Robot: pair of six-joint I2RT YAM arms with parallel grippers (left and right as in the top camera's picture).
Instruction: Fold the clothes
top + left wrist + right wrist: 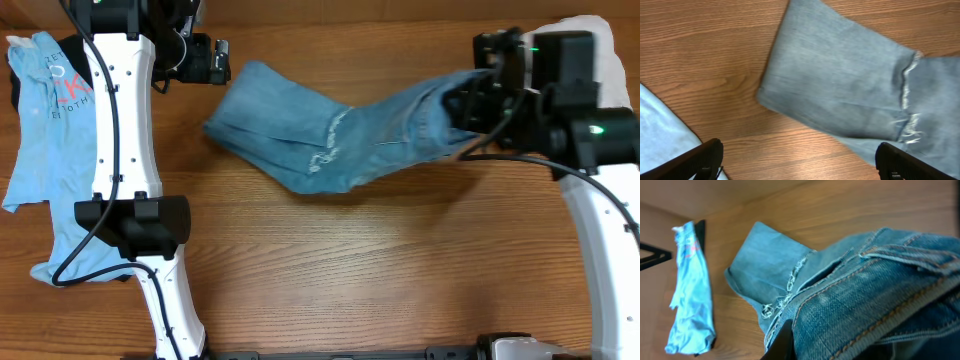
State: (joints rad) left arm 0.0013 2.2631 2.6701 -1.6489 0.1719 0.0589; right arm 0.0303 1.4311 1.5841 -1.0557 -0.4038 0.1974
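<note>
- Denim first: the light-blue jeans [330, 140] lie across the far half of the wooden table [350, 270], long axis running left to right, with the middle sagging a little toward the near side.
- Their left end lies flat on the wood as a blunt folded edge. The right end (the stitched, seamed part, seen close in the right wrist view) rises off the table into the right gripper [468, 105].
- A frayed hem [907, 100] crosses the jeans about midway, where one layer lies over another.
- That right gripper has its jaws clamped together on the denim.
- Over at the far left, the left gripper [222, 62] hangs just beyond the jeans' left end, jaws wide apart; its fingertips [707, 157] hold nothing.
- Open room: bare wood runs across the near half of the table, between the two arm bases.
- Left edge: a pale-blue printed T-shirt [35, 150] lies stretched far to near, partly under the left arm and well apart from the jeans, with a black garment [20, 95] showing beside it.
- Far right corner: a pale cloth [590, 30] shows behind the right arm (too little of it is visible to name).
</note>
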